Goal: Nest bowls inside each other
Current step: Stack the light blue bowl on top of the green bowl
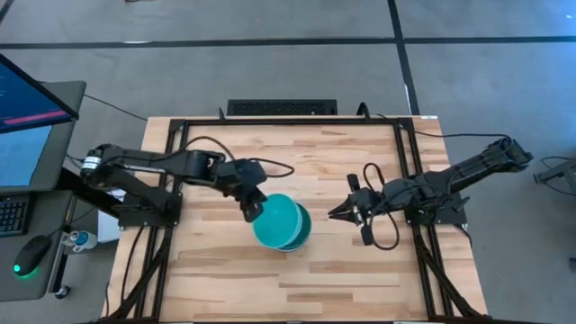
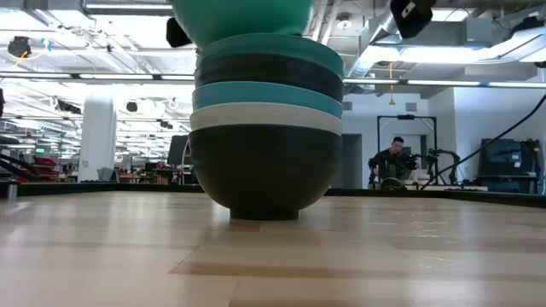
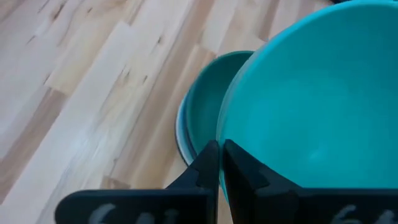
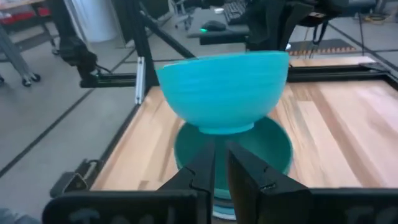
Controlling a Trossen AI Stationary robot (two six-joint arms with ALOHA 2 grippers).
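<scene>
My left hand (image 1: 251, 210) is pinched shut on the rim of a bright cyan-blue bowl (image 1: 277, 220), one finger inside the wall and one outside, as the left wrist view shows (image 3: 219, 163). I hold that bowl (image 4: 224, 92) in the air just above the stack of bowls (image 2: 266, 136), slightly off to the stack's left rather than squarely over it, and it is not yet seated in the bowl below. From the right wrist view its foot hangs close over the open mouth of the top stacked bowl (image 4: 273, 146), and I cannot tell whether the two touch.

The stack stands upright near the middle of the wooden tabletop (image 1: 360, 279). From table height I count five nested rims: a black bowl (image 2: 264, 175) at the bottom carrying the rest, then a white band (image 2: 264, 115), a cyan-blue band (image 2: 264, 92), a dark one (image 2: 269, 70), and a teal-green one (image 2: 269, 44) on top. The held bowl (image 2: 243, 17) shows at the upper edge of that view, above the stack.

My right hand (image 1: 347, 211) waits to the right of the stack, apart from it, pointing toward it. Its two fingers (image 4: 205, 168) lie almost together with only a narrow slit between them, and they grip nothing.

Far behind the tabletop, a person (image 2: 392, 162) sits in the room.
</scene>
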